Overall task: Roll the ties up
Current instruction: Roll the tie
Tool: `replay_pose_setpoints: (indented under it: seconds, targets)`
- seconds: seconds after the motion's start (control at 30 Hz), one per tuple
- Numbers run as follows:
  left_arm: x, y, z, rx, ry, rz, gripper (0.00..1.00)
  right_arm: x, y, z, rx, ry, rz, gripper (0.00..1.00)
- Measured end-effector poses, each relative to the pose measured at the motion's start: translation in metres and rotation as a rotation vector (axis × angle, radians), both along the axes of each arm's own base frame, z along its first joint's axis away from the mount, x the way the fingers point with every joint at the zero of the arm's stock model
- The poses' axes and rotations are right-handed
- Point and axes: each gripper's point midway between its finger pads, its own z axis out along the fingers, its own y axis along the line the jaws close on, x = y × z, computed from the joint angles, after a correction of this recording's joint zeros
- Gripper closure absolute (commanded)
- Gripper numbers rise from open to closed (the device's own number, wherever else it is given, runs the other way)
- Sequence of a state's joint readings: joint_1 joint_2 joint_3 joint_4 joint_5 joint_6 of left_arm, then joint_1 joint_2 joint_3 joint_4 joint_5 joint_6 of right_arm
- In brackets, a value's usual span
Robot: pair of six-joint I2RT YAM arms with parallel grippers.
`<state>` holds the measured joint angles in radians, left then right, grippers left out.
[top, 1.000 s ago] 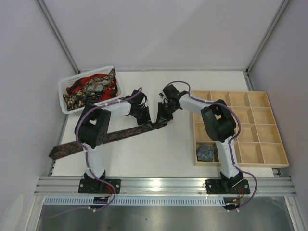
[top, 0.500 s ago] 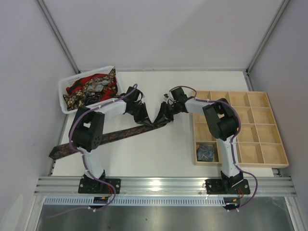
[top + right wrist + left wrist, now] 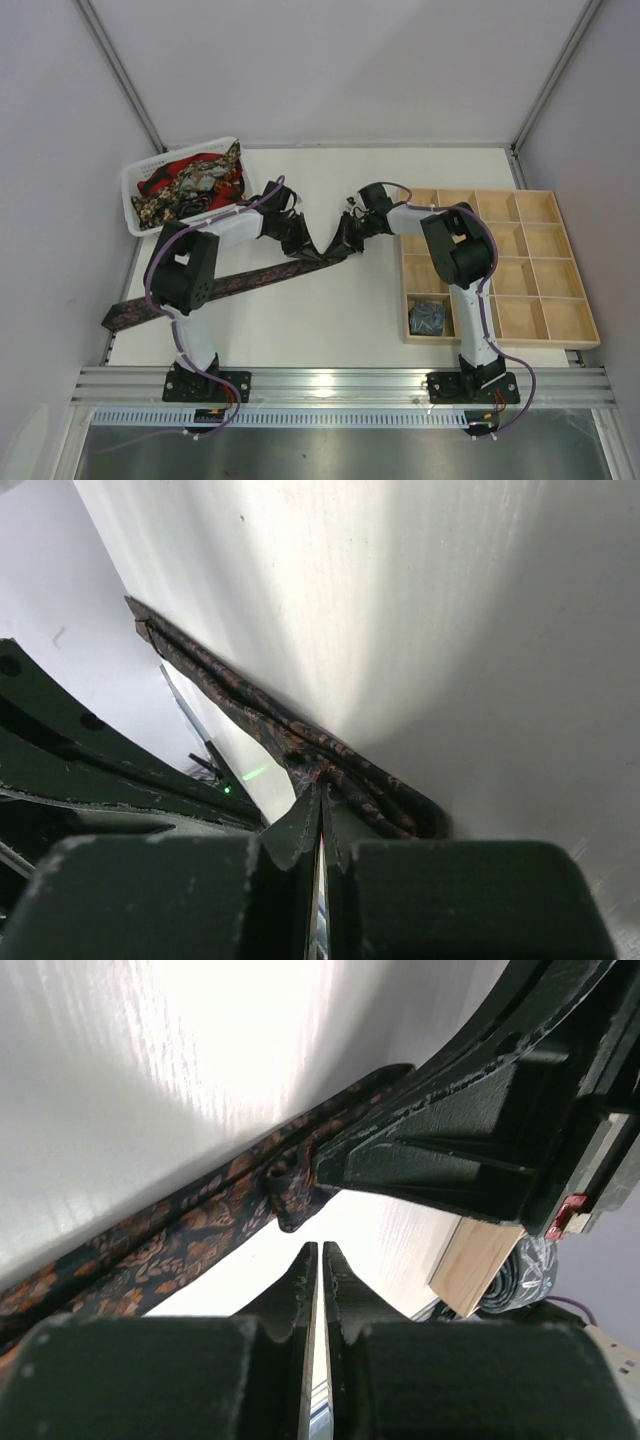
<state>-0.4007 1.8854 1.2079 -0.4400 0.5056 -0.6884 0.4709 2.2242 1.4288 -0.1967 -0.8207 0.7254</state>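
Note:
A long dark brown-maroon tie (image 3: 235,281) lies diagonally on the white table, and its left end hangs over the table's left edge. Both grippers meet at its right end. My left gripper (image 3: 312,251) is shut with nothing between its tips (image 3: 320,1248), just short of the tie (image 3: 180,1240). My right gripper (image 3: 338,250) is shut with its tips (image 3: 320,788) pinching the bunched, folded end of the tie (image 3: 250,715). Several more ties (image 3: 190,182), red and gold-black, lie piled in a white basket (image 3: 182,150). A grey-blue coiled tie (image 3: 427,317) sits in a front left compartment of the wooden tray (image 3: 480,191).
The compartment tray fills the table's right side, and its corner (image 3: 485,1260) shows just beyond the left fingers. The basket stands at the back left. Grey walls close in the back and sides, and an aluminium rail runs along the near edge.
Both wrists have shifted slightly apart, while the tips still converge on the tie's right end. The tie's long part has not moved.

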Motion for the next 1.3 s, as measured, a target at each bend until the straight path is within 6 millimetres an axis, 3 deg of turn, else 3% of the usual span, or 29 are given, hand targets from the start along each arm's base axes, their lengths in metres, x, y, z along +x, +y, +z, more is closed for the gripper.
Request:
replay_pose_setpoints:
  seconds: [0.17,0.37,0.57,0.8,0.9,1.1,1.17,1.2,1.23,1.27,1.3]
  targets:
    - [0.005,-0.005,-0.005,-0.02,0.003,0.012,0.92,0.0,0.0,0.0,0.0,0.006,-0.006,0.99]
    - [0.003,-0.004,-0.025,-0.004,0.048,0.016,0.92,0.001,0.0,0.001,-0.001,0.013,-0.009,0.98]
    - [0.004,-0.002,-0.029,-0.006,0.059,0.019,0.92,0.005,0.0,0.01,-0.023,0.002,0.004,0.9]
    - [0.009,0.006,-0.029,-0.006,0.056,0.037,0.93,0.025,-0.01,0.025,-0.155,-0.068,-0.021,0.65]
    - [0.01,0.008,-0.029,-0.005,0.055,0.034,0.93,0.032,-0.023,0.027,-0.267,-0.06,-0.086,0.54]
    - [0.013,0.007,-0.028,0.0,0.048,0.019,0.93,0.034,-0.042,0.032,-0.44,0.046,-0.263,0.39]
    - [0.014,0.006,-0.028,0.001,0.044,0.015,0.93,0.034,-0.046,0.036,-0.483,0.09,-0.323,0.3]
    - [0.015,0.006,-0.027,0.0,0.04,0.013,0.93,0.033,-0.047,0.039,-0.506,0.114,-0.355,0.17]
    - [0.016,0.006,-0.027,0.0,0.039,0.012,0.93,0.035,-0.046,0.044,-0.52,0.132,-0.394,0.13]
    - [0.016,0.006,-0.027,0.0,0.037,0.01,0.93,0.037,-0.044,0.049,-0.529,0.141,-0.421,0.01]
    - [0.016,0.006,-0.027,0.001,0.035,0.007,0.93,0.037,-0.042,0.052,-0.541,0.156,-0.443,0.0]
